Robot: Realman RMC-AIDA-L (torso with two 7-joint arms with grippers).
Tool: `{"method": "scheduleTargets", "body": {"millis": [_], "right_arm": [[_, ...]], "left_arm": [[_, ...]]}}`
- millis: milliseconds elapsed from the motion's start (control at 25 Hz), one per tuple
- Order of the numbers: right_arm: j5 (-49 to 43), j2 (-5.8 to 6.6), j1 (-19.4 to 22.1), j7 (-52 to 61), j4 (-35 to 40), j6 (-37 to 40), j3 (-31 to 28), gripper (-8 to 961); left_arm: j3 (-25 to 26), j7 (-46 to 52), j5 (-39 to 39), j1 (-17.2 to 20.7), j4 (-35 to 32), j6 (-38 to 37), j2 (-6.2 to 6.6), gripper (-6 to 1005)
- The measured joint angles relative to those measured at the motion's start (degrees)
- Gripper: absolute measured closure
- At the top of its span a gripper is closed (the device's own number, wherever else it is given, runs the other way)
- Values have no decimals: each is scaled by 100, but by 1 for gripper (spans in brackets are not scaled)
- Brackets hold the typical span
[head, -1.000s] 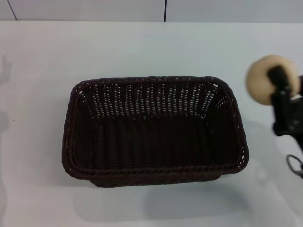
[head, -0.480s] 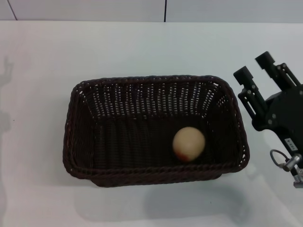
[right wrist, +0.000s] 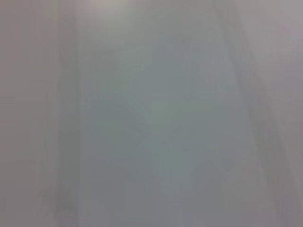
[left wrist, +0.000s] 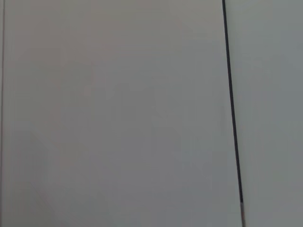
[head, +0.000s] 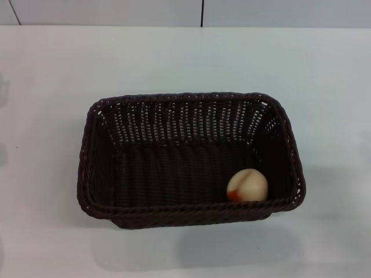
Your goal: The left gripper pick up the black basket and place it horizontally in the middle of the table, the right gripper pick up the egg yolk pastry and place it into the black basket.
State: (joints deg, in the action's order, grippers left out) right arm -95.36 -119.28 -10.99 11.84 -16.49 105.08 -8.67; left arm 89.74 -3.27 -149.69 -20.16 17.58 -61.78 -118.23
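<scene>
From the head view, the black basket (head: 188, 159), a dark woven rectangle with openwork sloping sides and a braided rim, sits lengthwise mid-table (head: 174, 58), nearer the front edge; the egg yolk pastry (head: 247, 185), a cream ball with an orange-red patch low on its left, lies in its front right corner. Neither gripper appears there. The wrist views show only pale blank surfaces, so the jaws' state cannot be told.

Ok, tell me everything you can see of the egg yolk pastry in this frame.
The egg yolk pastry is a small, smooth, cream-beige ball with an orange-red patch low on its left side. It lies inside the black basket, on the floor at the near right corner, against the near wall. Nothing grips it; no claw is in view.
</scene>
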Motion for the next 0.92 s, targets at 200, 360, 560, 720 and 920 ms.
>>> {"method": "scheduleTargets", "body": {"millis": [200,360,560,720,920], "right_arm": [[1221,-2,407,-22,36,37,-207,133],[1907,4,532,3,55,-3,-203,133],[2120,-11,627,-6,64,-67,-207,133],[2131,-13,637,-14,66,-220,-215,133],[2137,-16,634,-16,67,-287,-219,133]], "left_arm": [[-5,1,1,48,-23,-1,-3,199],[-10,2,1,85,-39,-15,-21,199],[-120,2,12,184,-43,-97,-44,199],[-210,2,21,271,-45,-134,-51,199],[-307,2,31,342,-45,-141,-49,199]]}}
